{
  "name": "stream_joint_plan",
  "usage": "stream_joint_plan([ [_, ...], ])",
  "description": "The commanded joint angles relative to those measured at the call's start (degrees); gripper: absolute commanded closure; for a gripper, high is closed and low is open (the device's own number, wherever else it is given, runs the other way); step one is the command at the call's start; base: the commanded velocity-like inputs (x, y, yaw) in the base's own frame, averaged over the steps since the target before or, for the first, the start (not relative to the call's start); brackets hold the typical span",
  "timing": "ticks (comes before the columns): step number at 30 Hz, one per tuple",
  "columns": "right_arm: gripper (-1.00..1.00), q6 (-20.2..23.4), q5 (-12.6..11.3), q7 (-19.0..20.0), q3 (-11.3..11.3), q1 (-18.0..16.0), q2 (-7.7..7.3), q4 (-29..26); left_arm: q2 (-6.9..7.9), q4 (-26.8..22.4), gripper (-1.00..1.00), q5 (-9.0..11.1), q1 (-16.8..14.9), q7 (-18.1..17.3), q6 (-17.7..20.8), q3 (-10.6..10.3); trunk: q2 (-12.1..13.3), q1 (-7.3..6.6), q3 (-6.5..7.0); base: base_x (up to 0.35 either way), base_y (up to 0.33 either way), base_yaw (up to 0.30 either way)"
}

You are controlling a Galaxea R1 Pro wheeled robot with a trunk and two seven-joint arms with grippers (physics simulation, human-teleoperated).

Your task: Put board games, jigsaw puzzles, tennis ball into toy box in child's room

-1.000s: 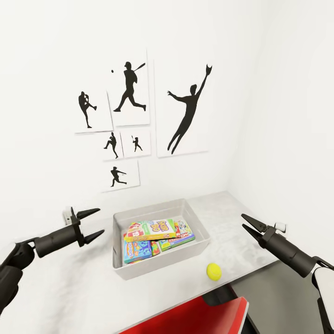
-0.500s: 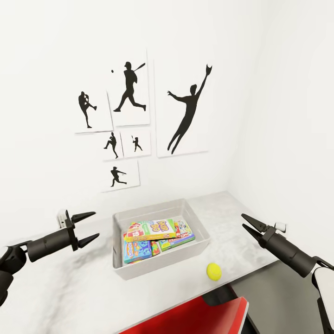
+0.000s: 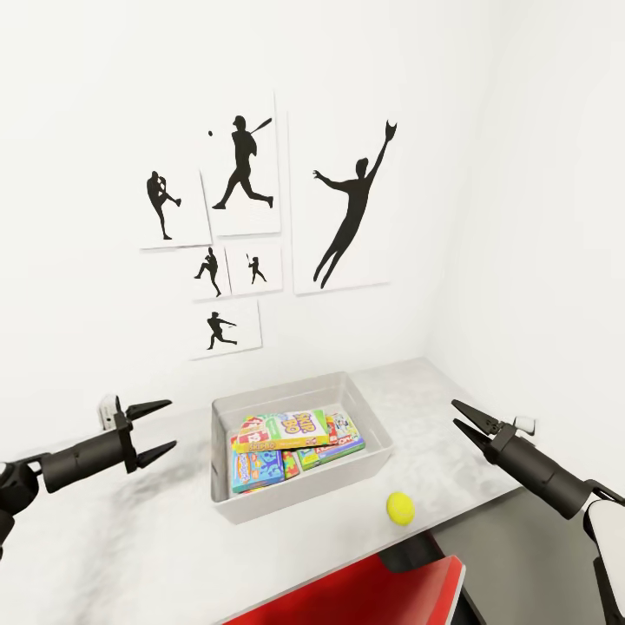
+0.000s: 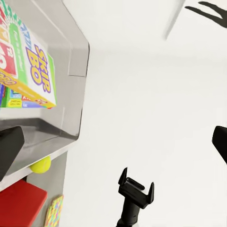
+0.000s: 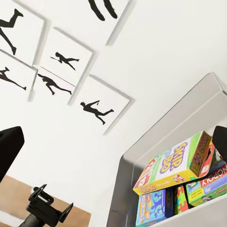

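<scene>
From the head camera, the shallow light-grey plastic toy box [image 3: 373, 434] sits on the pale grey-white table [image 3: 130, 538] under the black baseball-player silhouette pictures [image 3: 347, 208]. Inside it lie the colourful flat card board games [image 3: 299, 430], the white "SKIP BO" box uppermost, stacked at a slant. The small yellow-green tennis ball [image 3: 399, 508] rests on the tabletop just beside the box's near wall, close to the table's front edge (one of two toys seen outside the box). The left gripper [image 3: 154, 428] hovers left of the box, fingers spread and empty; the right gripper [image 3: 462, 418] hangs to the right of the box, jaws wide open, holding nothing. A red chair [image 3: 365, 590] stands below the edge.

In the left wrist view, the SKIP BO box [image 4: 30, 61] leans on the tub, the ball [image 4: 41, 164] peeks from under the rim, and the other gripper [image 4: 136, 191] shows beyond it.

The right wrist view looks into the tub at the stacked games [image 5: 172, 165].

The ball is probably light, round and ready to roll, so I would close the fingers squarely across its middle from above, gently, lest it squirt off the edge.
</scene>
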Motion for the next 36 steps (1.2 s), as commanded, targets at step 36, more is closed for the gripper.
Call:
stream_joint_plan([
  [36,-1.0,0.3,0.3,0.3,-0.2,-0.1,-0.07,0.0,6.72,-4.8,-1.0,-33.0,-0.2,-20.0,0.2,-4.6,-0.1,0.02,2.11,-0.025,0.0,-0.187],
])
